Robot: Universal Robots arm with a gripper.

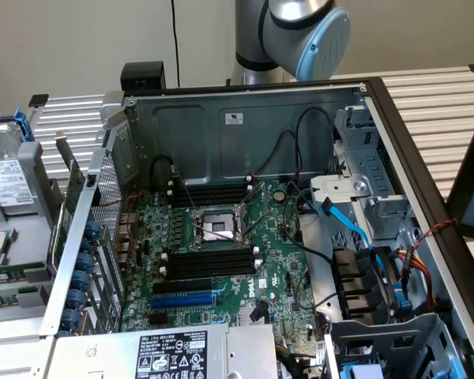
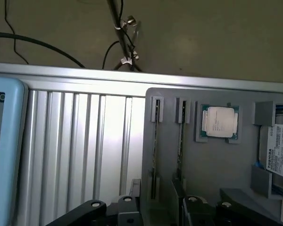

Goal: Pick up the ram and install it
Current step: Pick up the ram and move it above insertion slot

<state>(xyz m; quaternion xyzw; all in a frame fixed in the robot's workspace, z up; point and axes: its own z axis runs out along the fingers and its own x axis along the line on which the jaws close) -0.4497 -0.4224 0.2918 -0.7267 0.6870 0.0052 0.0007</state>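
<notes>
We see the jaws spread apart, gripping nothing, near a ram stick [image 2: 154,146] standing edgewise in a grey tray [image 2: 212,165].

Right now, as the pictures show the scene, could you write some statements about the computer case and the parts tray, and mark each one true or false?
1. The computer case is closed by a side panel. False: it is open and the motherboard is in sight.
2. The black memory slots beside the processor socket hold no stick. True.
3. Two ram sticks stand on edge in the grey tray. True.
4. The processor chip lies between the two sticks. False: it lies between them and the hard drive.
5. The long expansion slot is red. False: it is blue.
</notes>
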